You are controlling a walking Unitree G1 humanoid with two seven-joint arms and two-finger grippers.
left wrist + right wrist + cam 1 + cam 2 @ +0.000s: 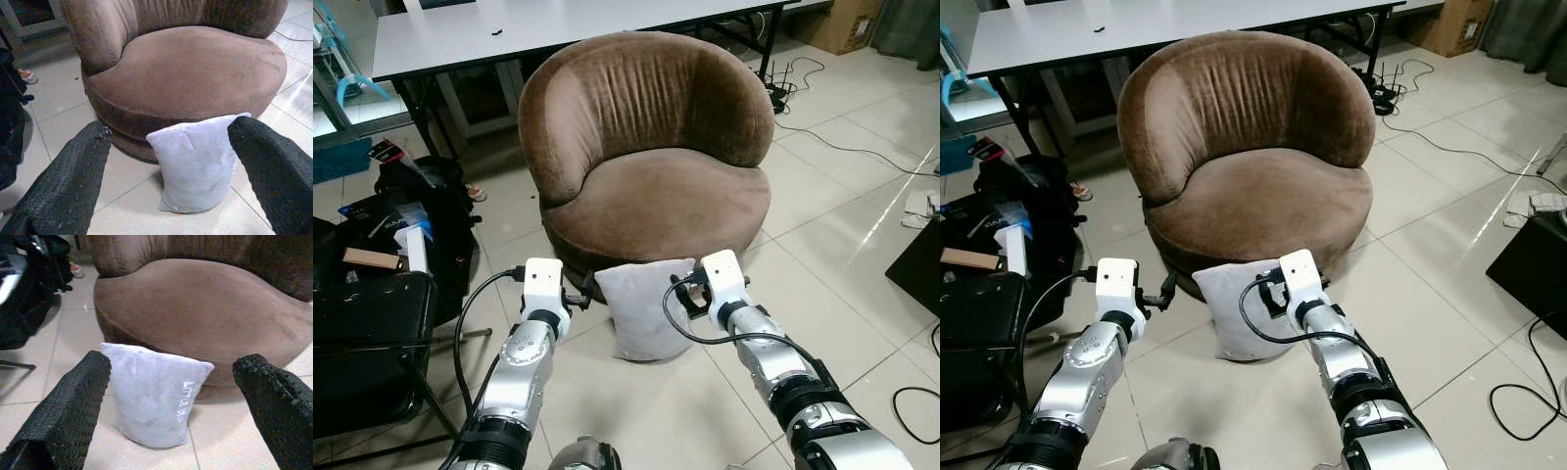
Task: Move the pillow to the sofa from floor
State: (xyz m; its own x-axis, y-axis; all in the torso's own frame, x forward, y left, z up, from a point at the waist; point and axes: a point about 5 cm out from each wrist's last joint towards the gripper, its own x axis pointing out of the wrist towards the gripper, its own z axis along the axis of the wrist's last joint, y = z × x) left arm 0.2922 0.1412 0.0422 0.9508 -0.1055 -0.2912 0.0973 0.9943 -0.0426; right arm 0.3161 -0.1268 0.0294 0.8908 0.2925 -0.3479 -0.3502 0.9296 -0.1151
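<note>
The big brown sofa, a round tub of a seat, sits square in front of the robot with its cushion bare, a grey table behind it and a heap of black bags off to the robot's left on the tiled floor. Down at the foot of the sofa stands the pillow, pale grey, upright on its lower edge on the tiles and leaning back against the sofa's base, so it is not yet off the floor. Both arms are out on either side of it: the left gripper sits at the pillow's left edge, fingers spread wide with nothing between them but the pillow in the distance, and the right gripper is up at the pillow's top right corner, its fingers just as wide apart and holding nothing. From the head view the right one looks to be at, perhaps touching, that corner, though it's hard to be sure at this angle. This reads as the reach, just ahead of the grasp. Next, both grippers need to press in on the pillow's two sides, squeeze the soft fabric firmly, then lift it clear of the base and forward onto the seat.
</note>
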